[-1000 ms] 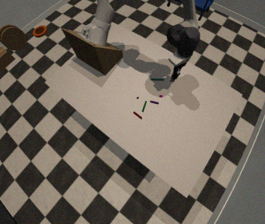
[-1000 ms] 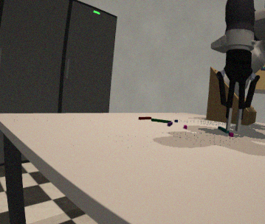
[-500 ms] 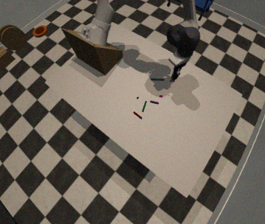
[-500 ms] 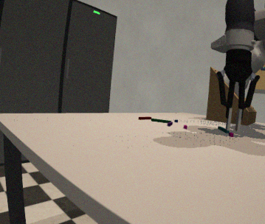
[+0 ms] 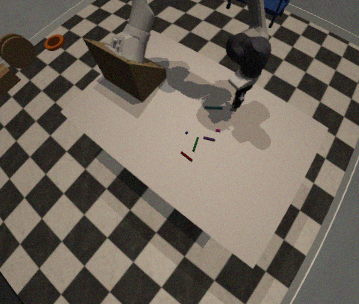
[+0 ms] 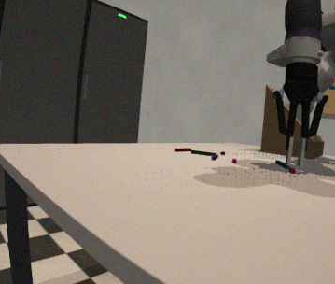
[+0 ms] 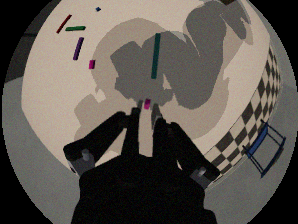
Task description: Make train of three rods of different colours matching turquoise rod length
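The black two-finger gripper (image 6: 295,164) hangs low over the pale table top (image 6: 118,196), fingers drawn narrow with tips at table level. A short magenta rod (image 6: 292,170) lies just at the fingertips; whether it is pinched I cannot tell. The long turquoise rod (image 5: 213,107) lies flat just beside it. Well apart sit a second small magenta rod (image 5: 217,130), a purple rod (image 5: 208,138), a tiny blue rod (image 5: 186,132), a green rod (image 5: 195,144) and a dark red rod (image 5: 186,156).
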`<state>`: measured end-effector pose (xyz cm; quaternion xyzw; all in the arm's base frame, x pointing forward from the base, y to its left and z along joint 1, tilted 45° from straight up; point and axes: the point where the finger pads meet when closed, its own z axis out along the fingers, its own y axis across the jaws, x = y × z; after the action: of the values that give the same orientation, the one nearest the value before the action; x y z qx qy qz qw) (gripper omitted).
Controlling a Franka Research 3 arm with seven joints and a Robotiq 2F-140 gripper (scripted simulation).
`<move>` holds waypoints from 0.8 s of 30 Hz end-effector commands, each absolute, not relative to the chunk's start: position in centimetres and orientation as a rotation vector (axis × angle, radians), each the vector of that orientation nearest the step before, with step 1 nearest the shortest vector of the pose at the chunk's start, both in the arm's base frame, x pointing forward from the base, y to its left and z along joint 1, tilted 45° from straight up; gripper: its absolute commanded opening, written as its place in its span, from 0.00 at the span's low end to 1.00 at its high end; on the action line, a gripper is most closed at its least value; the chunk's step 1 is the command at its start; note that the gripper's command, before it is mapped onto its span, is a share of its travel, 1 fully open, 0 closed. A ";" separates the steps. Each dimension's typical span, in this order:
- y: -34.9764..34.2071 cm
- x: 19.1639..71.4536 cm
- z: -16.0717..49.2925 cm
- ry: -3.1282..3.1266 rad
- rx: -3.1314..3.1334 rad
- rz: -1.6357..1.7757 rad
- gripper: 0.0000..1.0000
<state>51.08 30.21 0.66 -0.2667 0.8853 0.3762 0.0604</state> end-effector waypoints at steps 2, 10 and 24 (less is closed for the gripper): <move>30.2 51.3 0.6 2.680 -0.798 1.138 0.15; 30.2 51.3 0.6 2.680 -0.798 1.138 0.15; 30.2 51.4 0.6 2.680 -0.798 1.138 0.15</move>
<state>51.37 30.18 0.64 -0.2662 0.8856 0.3755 0.0619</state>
